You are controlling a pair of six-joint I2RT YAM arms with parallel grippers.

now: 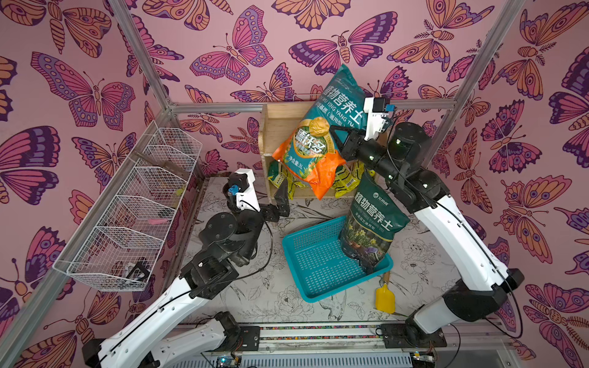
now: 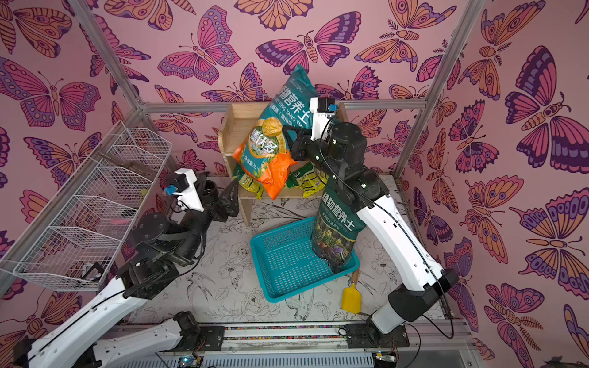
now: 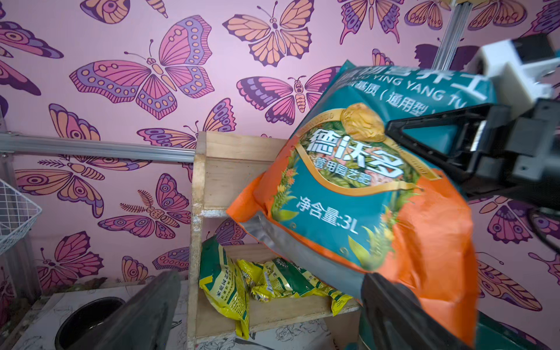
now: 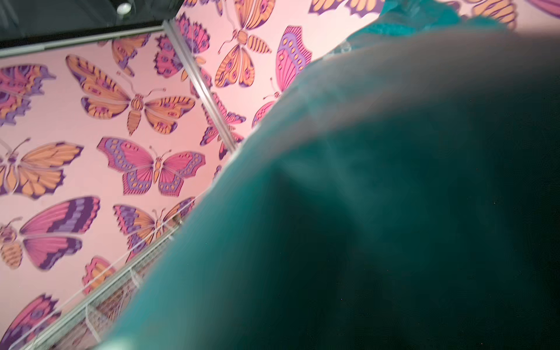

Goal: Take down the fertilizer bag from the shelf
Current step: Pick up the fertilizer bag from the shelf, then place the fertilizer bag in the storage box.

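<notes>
— Right gripper (image 1: 337,139) check: your jaws look pinched on the right edge of the orange-and-teal fertilizer bag (image 1: 306,159). Agree?
— Agree. In the left wrist view one black finger lies across the bag by its gold emblem; its mate is hidden behind the bag. Your left gripper (image 1: 281,199) is spread wide and holds nothing, raised beside the wooden shelf (image 1: 271,127).
— Where's the bag sitting?
— Tilted in front of the shelf. Its teal top sticks up above the upper tier. Its orange bottom corner hangs in front of the lower tier. You can't tell whether it rests on the upper board.
— Counts?
— One fertilizer bag. One soil bag (image 1: 373,223), upright in the single teal plastic basket (image 1: 318,270). At least two yellow-green packets (image 3: 224,288) on the lower tier. One yellow trowel (image 1: 385,299) just beside the basket's corner. One white wire rack (image 1: 134,223) on your left-arm side.
</notes>
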